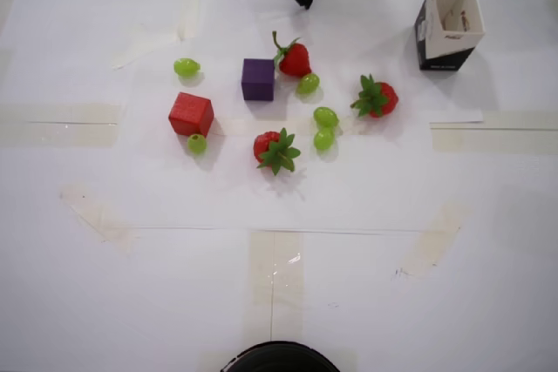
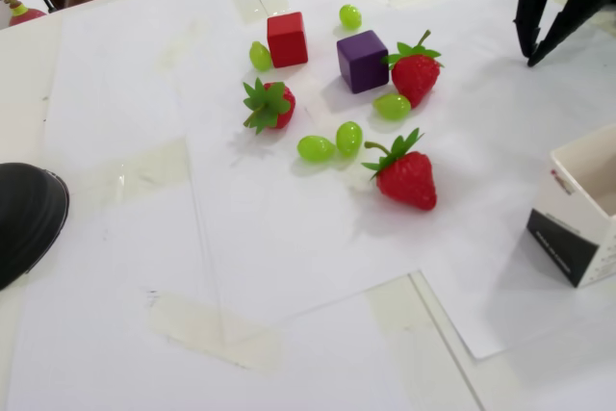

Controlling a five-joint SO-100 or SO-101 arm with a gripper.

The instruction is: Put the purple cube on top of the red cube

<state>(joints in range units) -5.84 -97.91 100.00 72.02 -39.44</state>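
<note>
Pincer (image 2: 528,58) cut off by top edge, fingers closed, gripping nothing. Purple cube (image 1: 258,78) and red cube (image 1: 191,113) sit apart on surface (image 1: 279,285).

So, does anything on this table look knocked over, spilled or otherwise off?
Nothing stands out. The small matte purple cube and small matte red cube sit flat and apart among the plastic strawberries and green grapes; the white-and-black carton stands upright, and the black gripper hangs clear.
</note>
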